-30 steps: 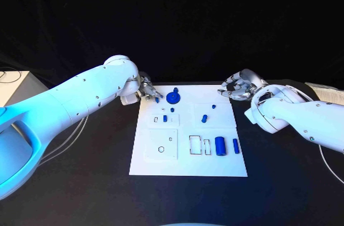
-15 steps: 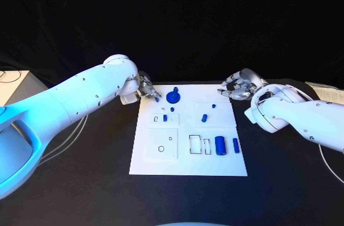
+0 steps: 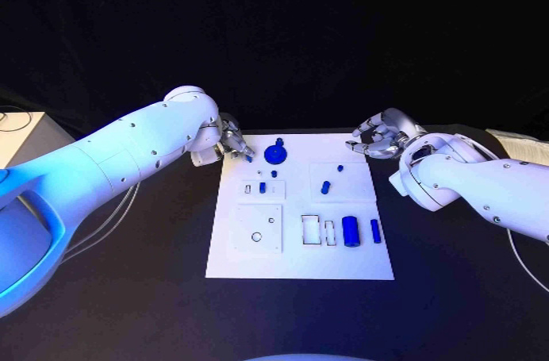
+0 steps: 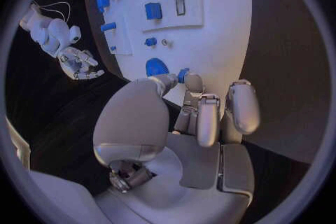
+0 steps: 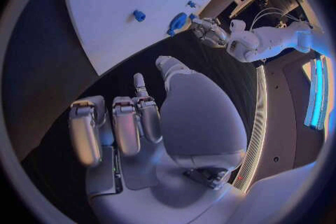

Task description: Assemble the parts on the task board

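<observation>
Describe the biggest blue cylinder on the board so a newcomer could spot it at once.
Start at the white board on the black table. In its near right part stands a row of pieces; the blue cylinder sits between a white slot and a thinner blue rod, and is the thickest.

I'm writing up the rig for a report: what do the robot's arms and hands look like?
Both arms are smooth, rounded white shells dotted with small dark screw holes. The left hand and right hand are silver metal, many-fingered, with segmented fingers and rounded pads. Thin cables trail near each arm.
</observation>
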Action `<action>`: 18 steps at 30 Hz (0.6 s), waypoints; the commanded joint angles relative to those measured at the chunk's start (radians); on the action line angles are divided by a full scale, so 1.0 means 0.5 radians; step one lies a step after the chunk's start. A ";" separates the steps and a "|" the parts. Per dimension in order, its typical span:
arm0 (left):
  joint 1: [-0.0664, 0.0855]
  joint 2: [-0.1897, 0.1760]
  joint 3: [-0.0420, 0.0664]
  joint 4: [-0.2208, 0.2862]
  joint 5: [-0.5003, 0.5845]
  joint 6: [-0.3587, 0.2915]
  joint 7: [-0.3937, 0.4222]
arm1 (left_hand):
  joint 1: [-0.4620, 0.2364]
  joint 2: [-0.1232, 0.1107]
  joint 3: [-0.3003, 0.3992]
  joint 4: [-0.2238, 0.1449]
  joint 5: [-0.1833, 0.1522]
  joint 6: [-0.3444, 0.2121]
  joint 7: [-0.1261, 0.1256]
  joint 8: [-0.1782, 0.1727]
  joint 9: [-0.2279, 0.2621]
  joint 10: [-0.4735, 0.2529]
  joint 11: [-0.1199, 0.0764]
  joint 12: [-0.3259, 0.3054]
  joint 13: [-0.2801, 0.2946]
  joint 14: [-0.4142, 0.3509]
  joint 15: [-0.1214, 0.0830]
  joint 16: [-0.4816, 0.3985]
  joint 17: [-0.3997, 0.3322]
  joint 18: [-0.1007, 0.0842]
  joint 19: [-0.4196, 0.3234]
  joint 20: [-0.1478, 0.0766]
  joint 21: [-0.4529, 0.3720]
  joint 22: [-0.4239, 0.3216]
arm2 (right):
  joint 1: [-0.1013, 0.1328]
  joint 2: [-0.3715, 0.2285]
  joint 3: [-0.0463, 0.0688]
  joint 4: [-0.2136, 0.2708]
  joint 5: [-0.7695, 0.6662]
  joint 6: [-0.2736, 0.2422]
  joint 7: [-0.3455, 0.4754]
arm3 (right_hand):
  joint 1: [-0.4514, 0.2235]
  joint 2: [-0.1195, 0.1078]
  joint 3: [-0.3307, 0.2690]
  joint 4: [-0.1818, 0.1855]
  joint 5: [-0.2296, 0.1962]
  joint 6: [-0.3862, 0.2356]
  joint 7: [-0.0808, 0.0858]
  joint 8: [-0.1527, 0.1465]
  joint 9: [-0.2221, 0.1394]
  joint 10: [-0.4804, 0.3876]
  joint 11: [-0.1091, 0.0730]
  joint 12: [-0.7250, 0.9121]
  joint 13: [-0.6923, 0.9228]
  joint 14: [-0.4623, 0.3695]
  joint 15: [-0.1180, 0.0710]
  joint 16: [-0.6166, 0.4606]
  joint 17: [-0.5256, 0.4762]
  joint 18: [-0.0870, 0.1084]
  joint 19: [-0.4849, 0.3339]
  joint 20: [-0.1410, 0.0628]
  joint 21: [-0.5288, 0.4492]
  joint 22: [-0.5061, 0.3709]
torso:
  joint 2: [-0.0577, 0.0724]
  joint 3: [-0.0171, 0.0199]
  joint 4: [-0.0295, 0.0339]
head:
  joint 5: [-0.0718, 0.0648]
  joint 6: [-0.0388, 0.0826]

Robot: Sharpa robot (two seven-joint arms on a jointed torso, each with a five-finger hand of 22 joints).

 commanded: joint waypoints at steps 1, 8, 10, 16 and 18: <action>-0.006 0.003 -0.005 0.001 0.014 0.052 -0.002 | 0.031 -0.008 0.104 -0.045 0.012 -0.020 -0.001 0.019 0.008 -0.001 -0.016 0.001 -0.007 0.138 -0.014 0.012 0.337 -0.029 0.001 -0.016 0.007 0.003 | 0.000 0.000 0.000 0.003 -0.022 0.018 0.006 | -0.011 0.003 0.012 -0.002 0.012 -0.007 -0.006 0.013 -0.003 0.046 -0.006 -0.005 0.369 0.207 0.000 -0.006 0.493 -0.026 0.204 -0.004 -0.007 0.518 | 0.000 -0.0004 0.002 | -0.001 0.001; -0.006 0.002 -0.007 0.002 0.030 0.058 -0.002 | -0.014 -0.059 0.455 -0.263 0.024 -0.051 0.018 0.081 0.063 0.007 -0.005 -0.008 -0.012 0.139 -0.006 0.014 0.341 -0.029 0.001 -0.012 0.013 0.011 | 0.000 0.002 0.000 0.001 -0.022 0.020 0.006 | -0.015 0.001 0.016 0.000 0.014 -0.006 -0.006 0.013 -0.003 0.046 -0.006 -0.006 0.368 0.206 -0.001 -0.006 0.492 -0.026 0.204 -0.005 -0.007 0.518 | -0.001 -0.0003 0.001 | 0.000 0.000; -0.006 0.002 -0.008 0.002 0.037 0.060 -0.002 | -0.055 -0.059 0.548 -0.318 0.033 -0.052 0.025 0.093 0.072 0.010 0.000 -0.006 -0.010 0.140 -0.002 0.016 0.344 -0.030 0.002 -0.010 0.018 0.017 | 0.000 0.003 0.000 0.000 -0.022 0.021 0.006 | -0.015 0.001 0.016 0.000 0.014 -0.006 -0.006 0.013 -0.003 0.046 -0.006 -0.006 0.368 0.206 -0.001 -0.006 0.492 -0.026 0.204 -0.005 -0.007 0.518 | -0.001 -0.0003 0.002 | 0.000 0.000; -0.006 0.002 -0.009 0.002 0.069 0.054 -0.001 | -0.101 -0.060 0.624 -0.367 0.044 -0.046 0.028 0.101 0.077 0.016 0.003 -0.002 -0.007 0.142 0.000 0.020 0.350 -0.029 0.001 -0.008 0.021 0.020 | 0.000 0.005 0.000 -0.002 -0.022 0.021 0.006 | -0.015 0.001 0.016 0.000 0.014 -0.006 -0.006 0.013 -0.003 0.046 -0.006 -0.006 0.368 0.206 -0.001 -0.006 0.492 -0.026 0.204 -0.005 -0.007 0.518 | -0.001 -0.0014 0.002 | 0.001 0.002; -0.006 0.001 -0.009 0.003 0.076 0.047 0.000 | -0.106 -0.060 0.630 -0.372 0.046 -0.044 0.028 0.102 0.078 0.018 0.003 0.000 -0.004 0.143 0.000 0.021 0.352 -0.030 0.002 -0.008 0.023 0.022 | 0.000 0.005 0.000 -0.002 -0.022 0.022 0.006 | -0.015 0.001 0.016 0.000 0.014 -0.006 -0.006 0.013 -0.003 0.046 -0.006 -0.006 0.368 0.206 -0.001 -0.006 0.492 -0.026 0.204 -0.005 -0.007 0.518 | -0.001 -0.0013 0.002 | 0.002 0.002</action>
